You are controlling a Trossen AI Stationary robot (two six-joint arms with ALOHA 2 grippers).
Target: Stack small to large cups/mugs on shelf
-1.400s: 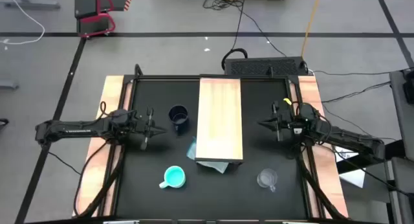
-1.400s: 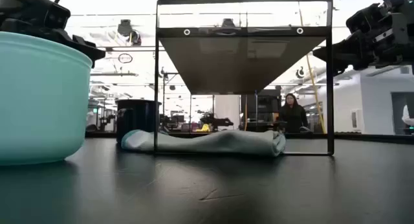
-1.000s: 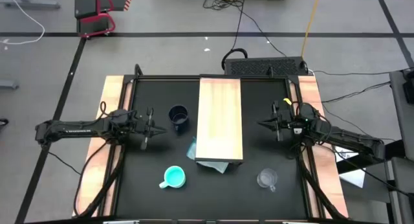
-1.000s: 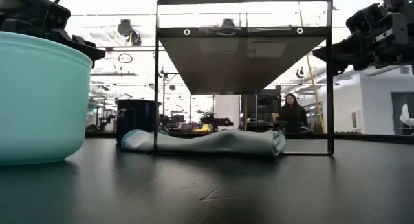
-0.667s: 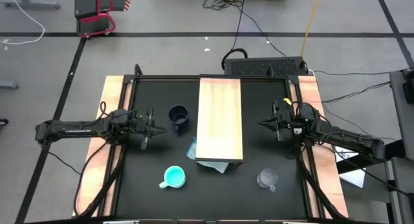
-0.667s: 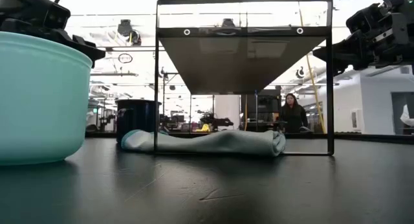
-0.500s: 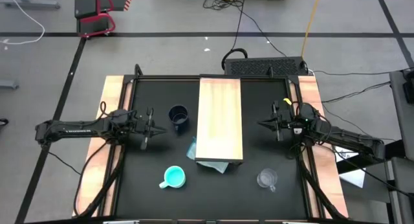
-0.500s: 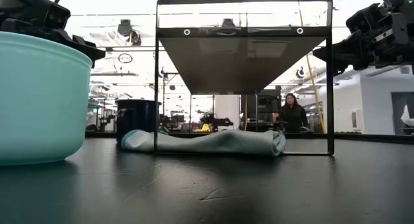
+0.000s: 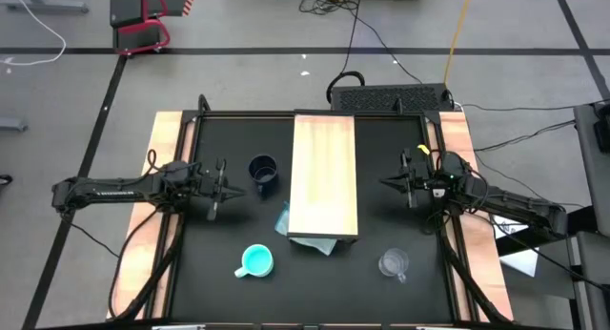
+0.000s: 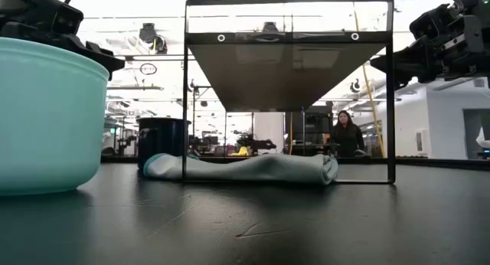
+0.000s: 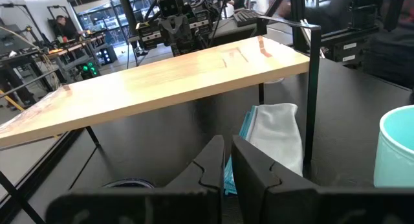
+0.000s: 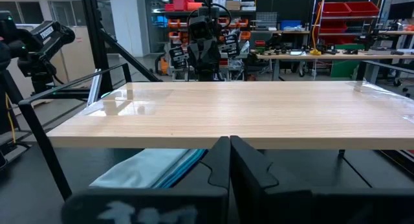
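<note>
Small glass mug [image 9: 393,263] lies on the table toward the camera from the right pincer [image 9: 385,184], nearer it than the left pincer [image 9: 232,190]; both closed, empty.

No visible change across the recent frames.

Nothing moved between the earlier pictures and this one: in the high and low views no arm, mug or cloth shifted place, and no gripper altered its opening. The only possible difference was the person far off in the room behind the tabletop [image 10: 347,135], whose posture may have varied very slightly, too small to tell for certain.
</note>
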